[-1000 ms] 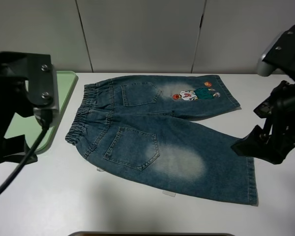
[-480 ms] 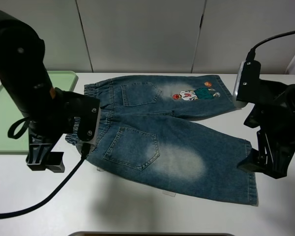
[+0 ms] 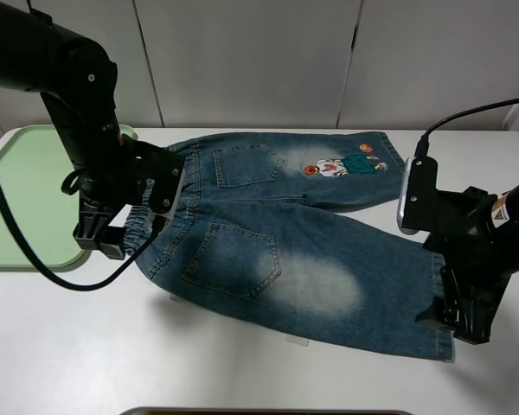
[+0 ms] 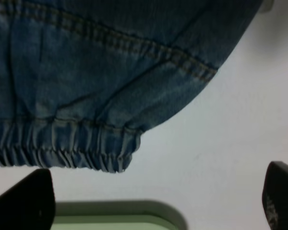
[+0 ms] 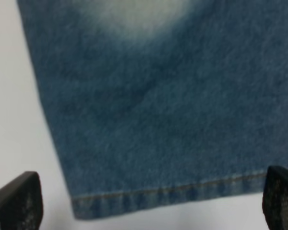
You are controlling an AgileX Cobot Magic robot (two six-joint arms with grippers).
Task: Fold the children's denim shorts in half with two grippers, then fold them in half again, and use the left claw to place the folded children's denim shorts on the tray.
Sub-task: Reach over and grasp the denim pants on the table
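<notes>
lying flat on the white tabletop (image 3: 199,354), the children's denim shorts (image 3: 277,242) filled the middle of the high frame, unfolded, with the gathered waistband (image 3: 147,212) toward the left and both legs running to the right. the cartoon figure print (image 3: 342,164) sat on the leg toward the upper right, and a whitish worn patch (image 3: 316,285) marked the leg nearer the bottom of the frame. the tray (image 3: 26,190), pale green, lay at the left edge of the frame, just beside the waistband.

the left gripper (image 3: 104,242), all black, was at the left centre, down at the lower end of the waistband. its wrist camera showed two dark fingertips (image 4: 29,203) standing wide apart, with the waistband corner, bare tabletop and a rounded tray corner in the gap, and nothing clamped.

the right gripper (image 3: 463,318), on the arm with a pale grey panel (image 3: 409,194), was in the lower right of the frame at the hem of the nearer leg. its fingertips (image 5: 19,201) also stood wide apart, the stitched hem (image 5: 182,191) lying between them, unpinched. whether either gripper touched the denim could not be told.
</notes>
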